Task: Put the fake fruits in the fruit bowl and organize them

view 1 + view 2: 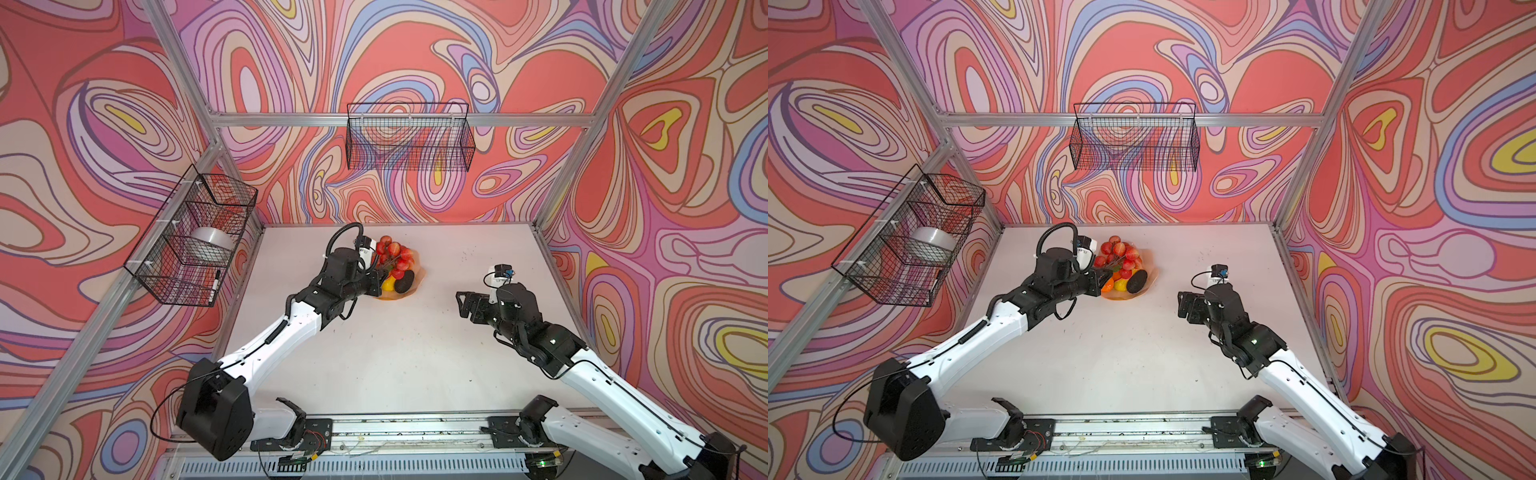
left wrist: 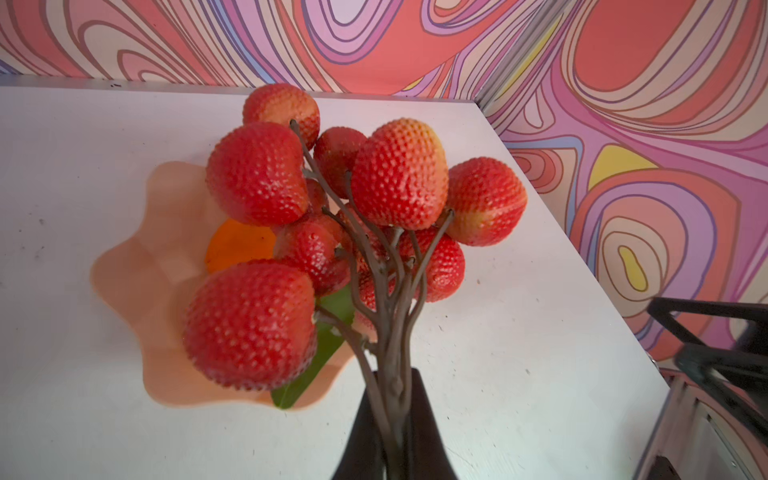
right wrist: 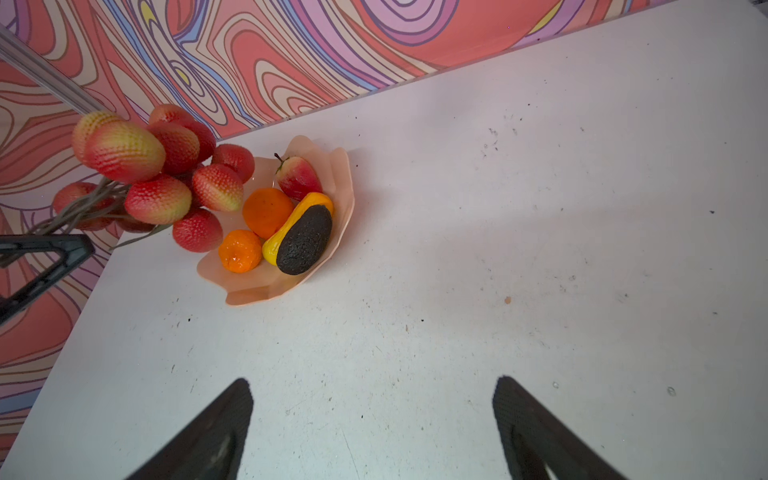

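Tabletop (image 1: 395,353), berry stems (image 2: 395,340) between left jaws

Location type: robot test cell in a lab. Indicators:
- An aluminium frame (image 1: 291,119) encloses my workspace on three sides.
- The walls (image 1: 415,50) are panels printed with a swirl pattern.
- My arms (image 1: 266,345) are bolted to a rail (image 1: 415,428) at the front edge of a plain white counter (image 1: 395,353).
- Wiring (image 1: 313,440) lies exposed at the arm bases.
- Wire baskets (image 1: 409,137) hang from the frame.

Overhead pair, wrist views share fruit bowl (image 3: 266,293)
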You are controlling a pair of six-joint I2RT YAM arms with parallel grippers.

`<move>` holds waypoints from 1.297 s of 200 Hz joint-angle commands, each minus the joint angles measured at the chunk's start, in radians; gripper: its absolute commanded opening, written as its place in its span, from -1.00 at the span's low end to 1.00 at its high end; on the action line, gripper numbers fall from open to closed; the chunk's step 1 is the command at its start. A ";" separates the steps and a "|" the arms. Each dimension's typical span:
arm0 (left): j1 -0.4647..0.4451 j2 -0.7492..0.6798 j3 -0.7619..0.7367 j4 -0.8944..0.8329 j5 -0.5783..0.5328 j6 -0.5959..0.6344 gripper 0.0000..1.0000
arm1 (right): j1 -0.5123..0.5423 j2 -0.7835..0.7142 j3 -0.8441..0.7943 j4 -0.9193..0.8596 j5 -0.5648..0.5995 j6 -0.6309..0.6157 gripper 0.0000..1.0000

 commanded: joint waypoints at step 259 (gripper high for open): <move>0.043 -0.439 -0.411 0.236 -0.504 0.066 1.00 | -0.227 0.092 -0.087 0.372 0.039 -0.254 0.97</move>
